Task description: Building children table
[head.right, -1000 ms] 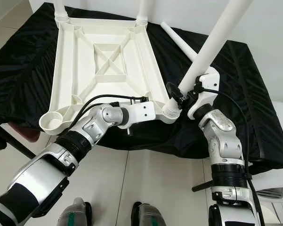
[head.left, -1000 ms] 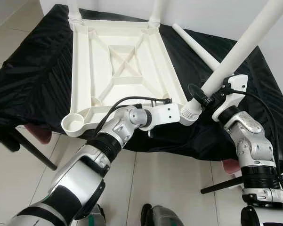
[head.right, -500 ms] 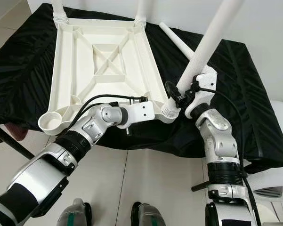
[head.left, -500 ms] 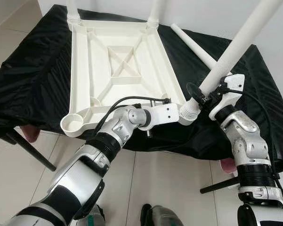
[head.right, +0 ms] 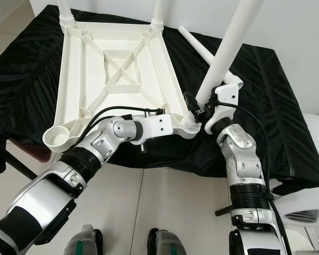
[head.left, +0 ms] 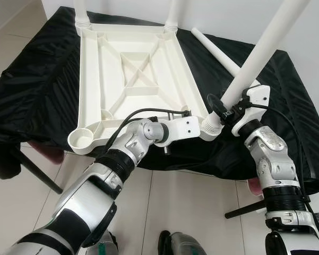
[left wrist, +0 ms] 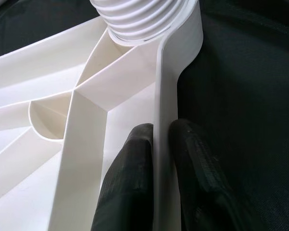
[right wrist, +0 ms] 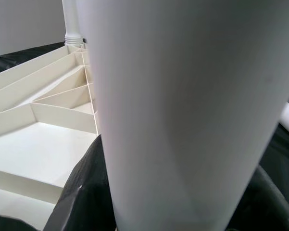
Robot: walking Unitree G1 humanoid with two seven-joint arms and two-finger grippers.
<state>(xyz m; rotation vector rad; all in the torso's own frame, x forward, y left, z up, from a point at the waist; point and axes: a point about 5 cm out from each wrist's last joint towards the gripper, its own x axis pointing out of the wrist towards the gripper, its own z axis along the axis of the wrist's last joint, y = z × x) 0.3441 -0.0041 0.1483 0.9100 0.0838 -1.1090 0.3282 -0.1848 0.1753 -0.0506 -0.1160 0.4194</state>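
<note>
The white plastic table top (head.left: 89, 79) lies upside down on black cloth. Two legs (head.left: 80, 10) (head.left: 172, 13) stand in its far corners. My left gripper (left wrist: 161, 132) is shut on the table top's rim close to the near right corner, one finger on each side of the rim. My right gripper (head.left: 228, 109) is shut on a long white leg (head.left: 260, 48). That leg leans up to the right, and its threaded end (head.left: 209, 125) sits at the near right corner socket. The near left corner socket (head.left: 80, 141) holds nothing. A loose leg (head.left: 217, 50) lies on the cloth at the far right.
The black cloth (head.left: 32, 79) covers a low stand whose dark metal legs (head.left: 37, 170) reach onto the tiled floor. A white wall rises just behind. A white rounded object (head.right: 308, 202) sits at the right edge. My feet (head.left: 175, 244) are near the stand.
My right gripper has moved a little to the left with the leg, which now stands steeper over the corner socket. The left gripper keeps its hold on the rim.
</note>
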